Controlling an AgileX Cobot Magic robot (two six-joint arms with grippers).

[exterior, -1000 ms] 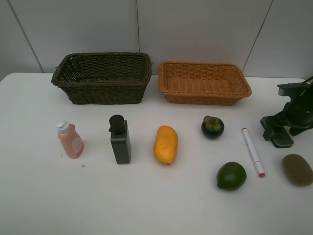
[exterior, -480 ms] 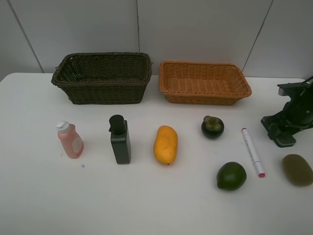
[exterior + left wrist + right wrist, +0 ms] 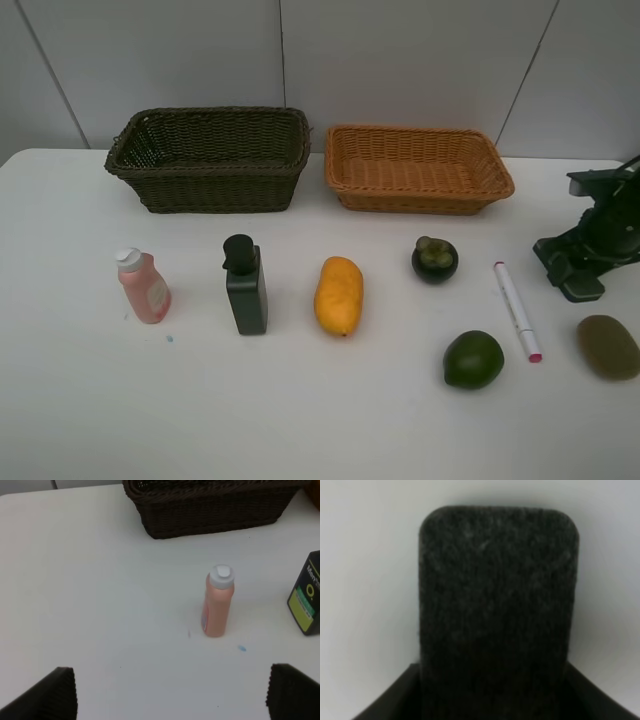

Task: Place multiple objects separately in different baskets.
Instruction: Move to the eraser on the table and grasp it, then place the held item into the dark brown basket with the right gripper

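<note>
We list: dark wicker basket point(image 3: 210, 190), rectangular, deep; orange wicker basket point(image 3: 420, 200), shallower, bare weave inside; left gripper point(image 3: 172, 694) apart; right gripper point(image 3: 575, 280), cannot tell.

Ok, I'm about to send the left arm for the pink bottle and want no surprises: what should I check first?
1. Left gripper open: ok.
2. Pink bottle upright, apart from black pump bottle: ok.
3. Path from bottle to dark basket free: ok.
4. Floor of that basket empty: cannot tell, partly hidden.
5. Right gripper holding nothing: cannot tell.
</note>
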